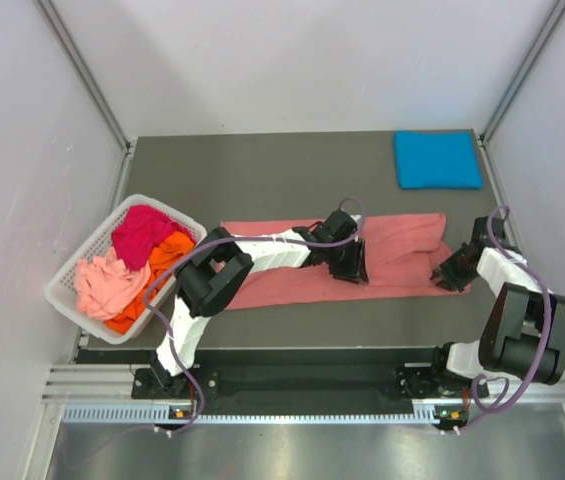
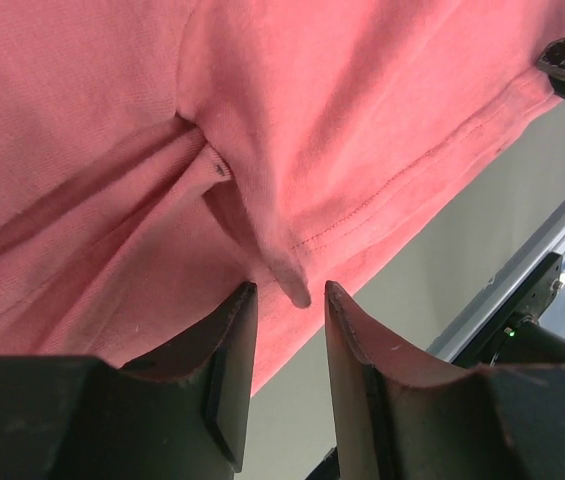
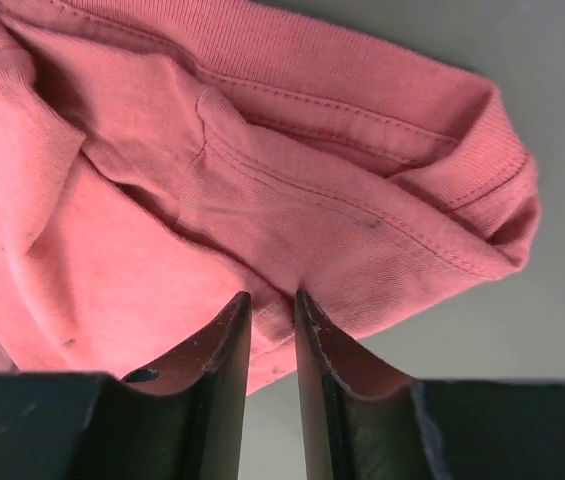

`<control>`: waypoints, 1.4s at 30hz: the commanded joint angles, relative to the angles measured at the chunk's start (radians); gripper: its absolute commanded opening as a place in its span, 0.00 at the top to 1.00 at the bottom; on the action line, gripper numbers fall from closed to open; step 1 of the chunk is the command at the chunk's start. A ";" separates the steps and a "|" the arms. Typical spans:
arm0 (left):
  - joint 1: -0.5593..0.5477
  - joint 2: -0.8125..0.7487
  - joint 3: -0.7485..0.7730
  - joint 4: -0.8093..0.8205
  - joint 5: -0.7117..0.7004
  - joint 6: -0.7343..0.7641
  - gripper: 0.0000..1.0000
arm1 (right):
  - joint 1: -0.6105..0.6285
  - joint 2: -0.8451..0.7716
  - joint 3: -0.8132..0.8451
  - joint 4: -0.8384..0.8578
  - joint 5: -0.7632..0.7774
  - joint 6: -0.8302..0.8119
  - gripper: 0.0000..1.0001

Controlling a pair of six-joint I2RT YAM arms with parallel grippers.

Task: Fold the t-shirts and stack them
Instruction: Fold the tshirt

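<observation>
1. Top external view: the grey worktop (image 1: 292, 160) carries everything. The task looks under halfway, one shirt done, one in hand, three waiting.
2. The salmon-pink t-shirt (image 1: 402, 250) lies mid-worktop as a long narrow band and looks folded lengthwise already. The crosswise folds and stacking are left, by my read.
3. Its long axis runs left-right across the worktop, slightly skewed, with the left end nearer the arm bases and the right end further back. The right wrist view shows a ribbed band at the right end, probably the collar, so the neck likely points right.
4. The white basket (image 1: 60, 285) sits at the left edge. It holds a magenta t-shirt (image 1: 142, 230), an orange t-shirt (image 1: 167, 255) and a pale pink t-shirt (image 1: 102, 280), all crumpled and unfolded.
5. The blue t-shirt (image 1: 437, 160) lies at the far right corner, folded into a flat square well apart from the salmon one. I count it finished and read it as the base of the stack.
6. The left tool (image 2: 290, 295) is at the band's near edge, around the middle. Its jaws stand partly apart with a small nib of cloth at the mouth of the gap, not pinched.
7. The right tool (image 3: 272, 300) is at the band's right end. Its jaws are nearly together with the cloth edge at the tips, and I cannot tell whether they grip it.
</observation>
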 commanded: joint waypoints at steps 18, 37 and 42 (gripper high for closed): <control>-0.003 0.015 0.087 0.007 0.013 -0.011 1.00 | 0.015 -0.092 0.017 0.006 -0.010 0.001 1.00; 0.000 -0.060 0.067 -0.091 -0.050 0.002 1.00 | 0.017 -0.380 -0.064 -0.134 0.055 -0.045 1.00; 0.000 -0.069 0.062 -0.102 -0.047 -0.004 1.00 | 0.017 -0.440 -0.100 -0.152 0.068 -0.062 1.00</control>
